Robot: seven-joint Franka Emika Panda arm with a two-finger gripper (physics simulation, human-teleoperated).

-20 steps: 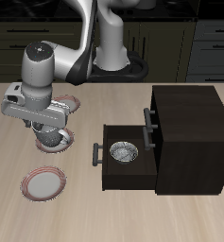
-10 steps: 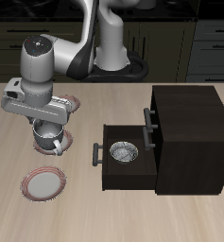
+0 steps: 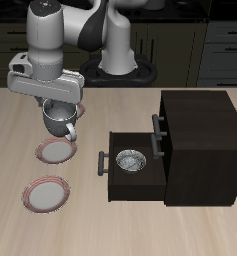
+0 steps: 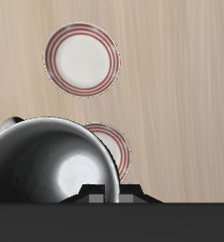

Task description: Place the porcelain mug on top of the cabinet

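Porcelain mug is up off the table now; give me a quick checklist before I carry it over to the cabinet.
1. Glossy pale grey-white porcelain mug held in the tool: ok, it hangs clear above the red-rimmed plate.
2. Finger contact on the mug rim: cannot tell, the tool body hides it.
3. Mug upright: ok, only slightly tilted, handle toward the table's front.
4. Top of the large dark brown wooden cabinet free: ok, nothing on it.
5. Lift height against the cabinet top: cannot tell from this angle.
6. Open drawer with the small metallic bowl: ok, below the cabinet top.
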